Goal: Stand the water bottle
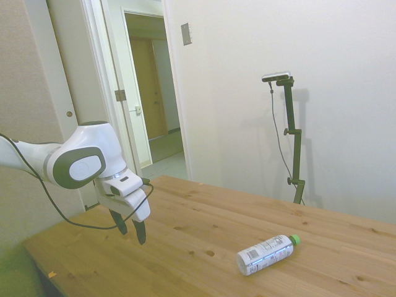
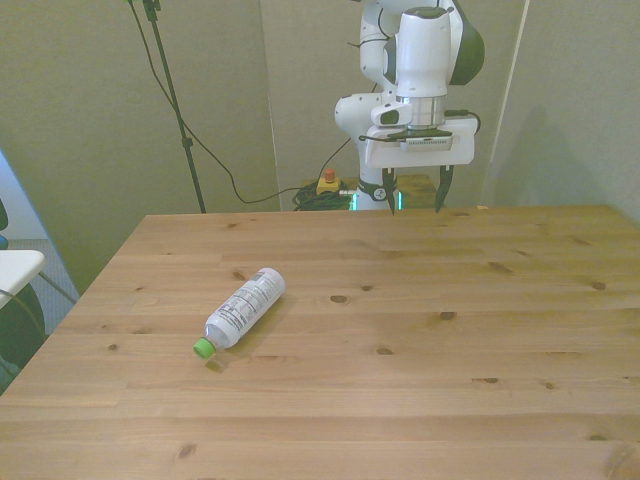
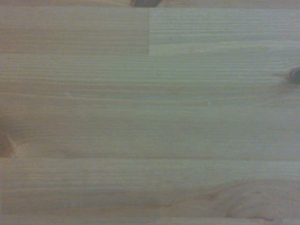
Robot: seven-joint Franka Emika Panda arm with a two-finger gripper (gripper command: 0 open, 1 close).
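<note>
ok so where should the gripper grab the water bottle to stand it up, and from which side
Probably from above, around the labelled middle of the water bottle, fingers straddling its round sides across the long axis. It lies flat on the wooden table, green cap towards the front view's lower left, nothing near it. The gripper is open, well away above the far edge.

Wooden table (image 1: pixel 204 223), pale planks with dark knots; wrist view shows only blurred plank grain (image 3: pixel 150 112). Open door (image 1: pixel 145 93) behind the table in side view, hallway beyond. Small wall plate (image 1: pixel 186 33) beside the doorframe. Front view: cables (image 2: pixel 320 190) on wooden stand past the far edge, with red-and-yellow button box (image 2: pixel 327 182).
</note>
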